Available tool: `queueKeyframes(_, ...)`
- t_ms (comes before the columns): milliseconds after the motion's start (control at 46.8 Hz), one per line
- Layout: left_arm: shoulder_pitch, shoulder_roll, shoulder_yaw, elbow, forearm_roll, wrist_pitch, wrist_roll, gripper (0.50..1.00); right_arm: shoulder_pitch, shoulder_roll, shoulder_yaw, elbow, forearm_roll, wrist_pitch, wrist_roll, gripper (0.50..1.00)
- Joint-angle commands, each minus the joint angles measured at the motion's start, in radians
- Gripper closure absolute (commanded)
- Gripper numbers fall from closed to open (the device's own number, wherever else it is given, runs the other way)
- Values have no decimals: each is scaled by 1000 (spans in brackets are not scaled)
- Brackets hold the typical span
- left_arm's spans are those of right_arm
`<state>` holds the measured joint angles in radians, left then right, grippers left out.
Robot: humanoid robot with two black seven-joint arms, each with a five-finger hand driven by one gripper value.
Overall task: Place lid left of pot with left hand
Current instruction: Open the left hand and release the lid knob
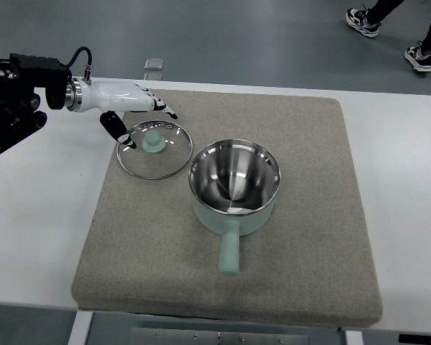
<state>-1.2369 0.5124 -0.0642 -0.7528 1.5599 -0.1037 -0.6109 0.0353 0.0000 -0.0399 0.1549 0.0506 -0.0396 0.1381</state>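
Glass lid (154, 149) sits flat on the mat (302, 251), left of the pot (235, 183); left hand (133, 108) looks spread, gripping nothing. Basically done.

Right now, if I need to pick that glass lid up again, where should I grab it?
Probably the green knob at the centre of the lid, from above. The lid lies flat on the mat, so its rim gives the left hand little purchase.

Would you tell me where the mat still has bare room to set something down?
Free: the mat right of the pot, and its front-left corner beside the pot handle. Crowded: the back-left, where the left hand hangs over the lid.
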Motion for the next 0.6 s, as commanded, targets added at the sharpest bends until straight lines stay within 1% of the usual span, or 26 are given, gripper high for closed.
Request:
queueKeyframes(0, 4, 1, -55, 30, -139, 15, 0, 521, 0, 0, 0, 0, 0, 0, 0, 576)
queueKeyframes(128, 5, -12, -63, 89, -371, 24, 0, 519, 0, 0, 0, 0, 0, 0, 0, 576)
queueKeyframes(278, 13, -34, -68, 162, -601, 87, 0, 512, 0, 0, 0, 0, 0, 0, 0, 576)
queueKeyframes(428, 66, -60, -71, 184, -750, 139, 0, 506, 0, 0, 0, 0, 0, 0, 0, 576)
queueKeyframes(577, 92, -100, -72, 219, -874, 142, 0, 506, 0, 0, 0, 0, 0, 0, 0, 576)
